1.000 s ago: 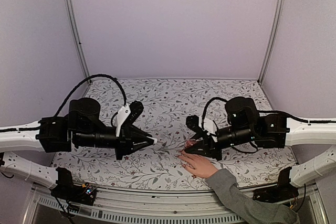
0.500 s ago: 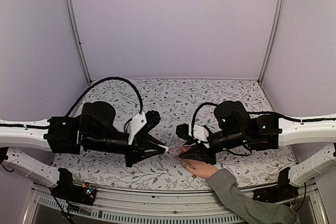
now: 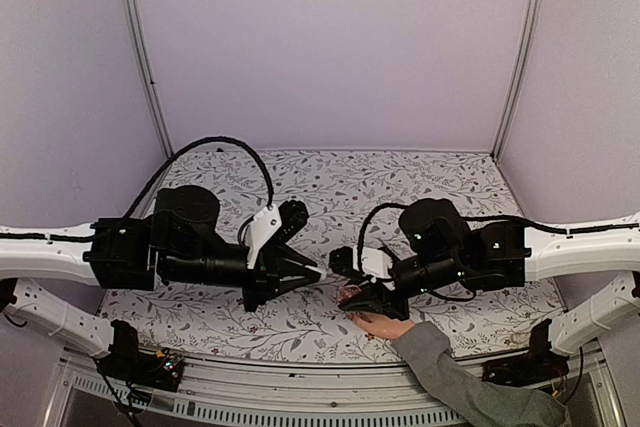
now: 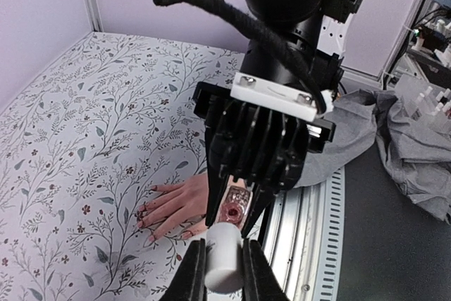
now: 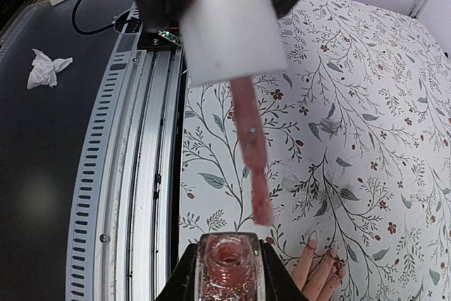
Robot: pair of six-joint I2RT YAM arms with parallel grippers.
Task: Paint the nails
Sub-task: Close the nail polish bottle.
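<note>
A light-skinned hand [image 3: 380, 325] with a grey sleeve [image 3: 440, 367] lies flat at the table's front edge. It also shows in the left wrist view [image 4: 176, 204]. Its nails [image 4: 144, 212] look dark red at the tips there; the fingertips [image 5: 320, 269] also show in the right wrist view. My left gripper [image 3: 316, 274] [image 4: 223, 248] is shut on a white brush cap [image 4: 224, 273] [image 5: 236, 19]. Its pink brush [image 5: 252, 153] points down, just short of the bottle mouth. My right gripper [image 3: 352, 292] [image 5: 229, 276] is shut on an open pink glitter polish bottle [image 5: 229, 255] [image 4: 236, 209], above the hand.
The table has a floral cloth [image 3: 330, 197]. A ribbed metal rail [image 5: 134, 174] runs along its front edge. Purple walls enclose the back and sides. Grey fabric [image 4: 416, 146] lies beyond the rail. A crumpled tissue [image 5: 46, 68] lies off the table.
Both arms have moved toward each other: the left gripper right, the right gripper left, over the hand. The brush tip and the bottle now nearly meet.
</note>
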